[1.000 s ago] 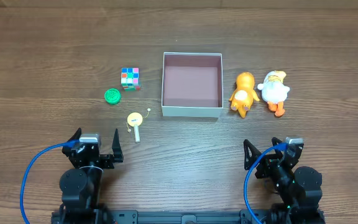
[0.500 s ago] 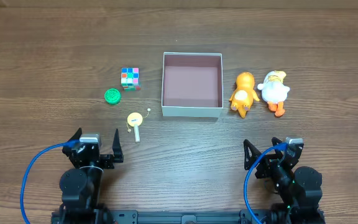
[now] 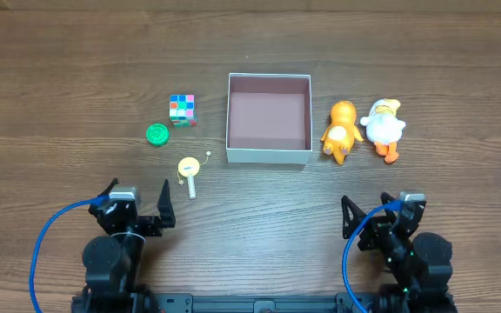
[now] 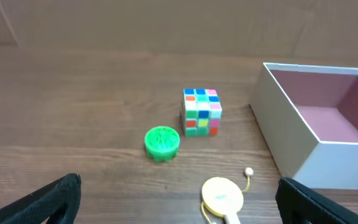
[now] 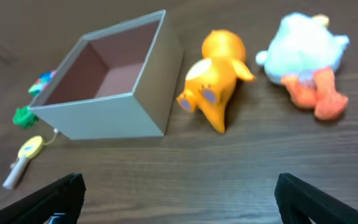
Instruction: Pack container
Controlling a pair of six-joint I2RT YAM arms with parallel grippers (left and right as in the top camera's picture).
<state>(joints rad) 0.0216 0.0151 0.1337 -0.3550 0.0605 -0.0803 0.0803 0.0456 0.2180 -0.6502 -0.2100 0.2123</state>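
Dark brown wooden table [image 3: 76, 69] fills the overhead view, and right in the middle of it sits the square, shallow white cardboard container [image 3: 268, 156], pinkish-brown inside, nothing in it. At the near edge, the left gripper [image 3: 135, 200] hangs with its black fingers spread wide, holding nothing; the right gripper [image 3: 374, 216] likewise, jaws apart and bare. Just right of the container lies a white plush duck with orange feet [image 3: 383, 129], an orange plush animal [image 3: 342, 130] between it and the box wall. Over on the left, a multicoloured puzzle cube [image 3: 182, 109], then a yellow round toy on a white handle [image 3: 189, 169], then a small green ridged disc [image 3: 156, 134].
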